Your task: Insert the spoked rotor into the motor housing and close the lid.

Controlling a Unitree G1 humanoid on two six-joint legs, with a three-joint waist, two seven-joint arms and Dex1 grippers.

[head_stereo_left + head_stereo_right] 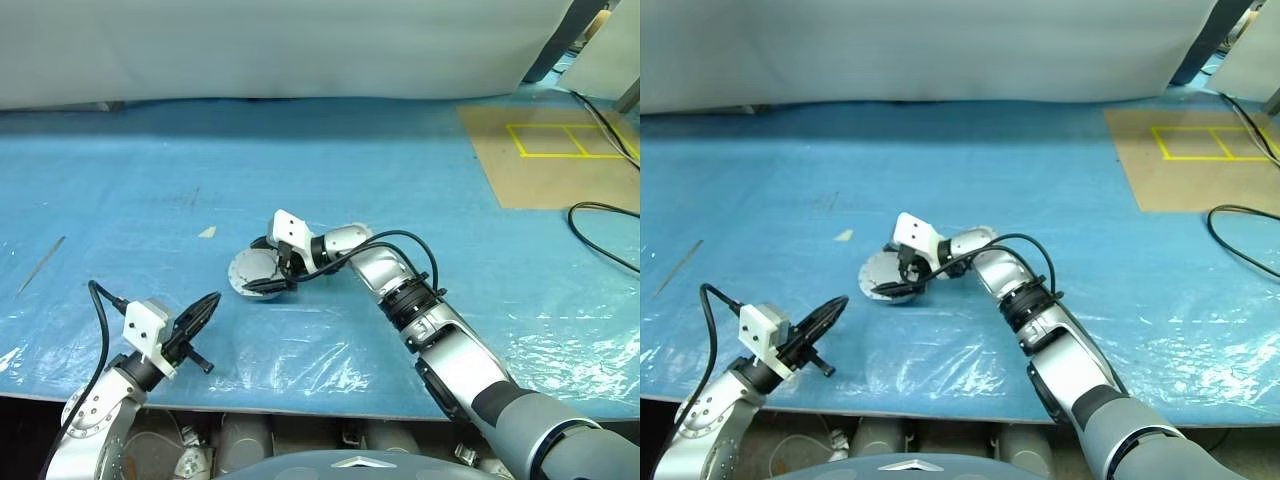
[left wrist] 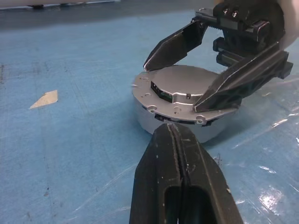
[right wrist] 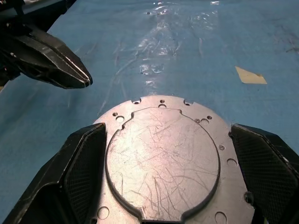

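Your right gripper (image 3: 163, 186) is spreading its fingers wide around the lid (image 3: 163, 158), which is sitting plain face up on the motor housing (image 2: 154, 119). Your left gripper (image 2: 175, 135) is hovering nearby, fingers pressed together, holding nothing.

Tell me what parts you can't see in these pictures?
- The spoked rotor and the copper windings: hidden under the lid that covers the motor housing in both wrist views.
- The lid's underside: faces down.
- Whether the lid sits fully seated: the right end effector straddles it and hides part of its edge.
- The scrap on the blue sheet: too small to identify.
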